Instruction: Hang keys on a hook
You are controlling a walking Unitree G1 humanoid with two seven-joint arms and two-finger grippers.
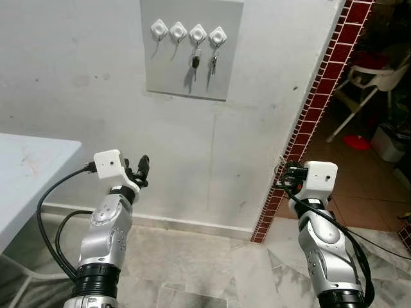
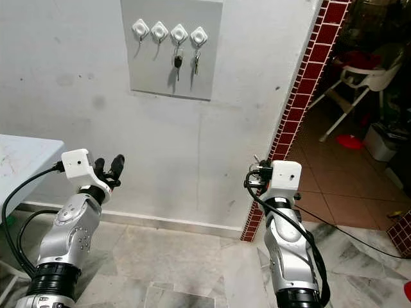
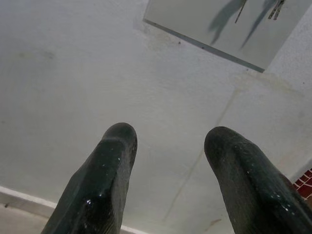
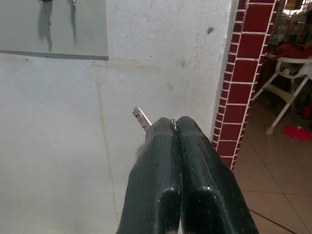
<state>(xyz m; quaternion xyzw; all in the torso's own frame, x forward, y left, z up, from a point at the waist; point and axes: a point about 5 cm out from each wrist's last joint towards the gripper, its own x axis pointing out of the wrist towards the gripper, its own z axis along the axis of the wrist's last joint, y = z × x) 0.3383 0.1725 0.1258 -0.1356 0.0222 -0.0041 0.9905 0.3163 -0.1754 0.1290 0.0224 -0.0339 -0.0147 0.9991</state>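
A grey board (image 1: 190, 70) on the white wall carries a row of white hooks (image 1: 188, 32). Keys (image 1: 195, 62) hang from the third hook and another set (image 1: 214, 61) from the fourth; the two left hooks are bare. My right gripper (image 4: 175, 127) is shut on a key (image 4: 142, 117), whose silver tip sticks out between the fingers; it is held low, well below and right of the board, near the brick column. My left gripper (image 3: 168, 139) is open with nothing in it, raised at waist height below the board's left side.
A red brick column (image 1: 321, 96) borders the wall on the right, with a tiled room, a white chair (image 1: 372, 83) and a red object (image 1: 356, 142) beyond. A white table (image 1: 32, 173) stands at the left. The floor is marble tile.
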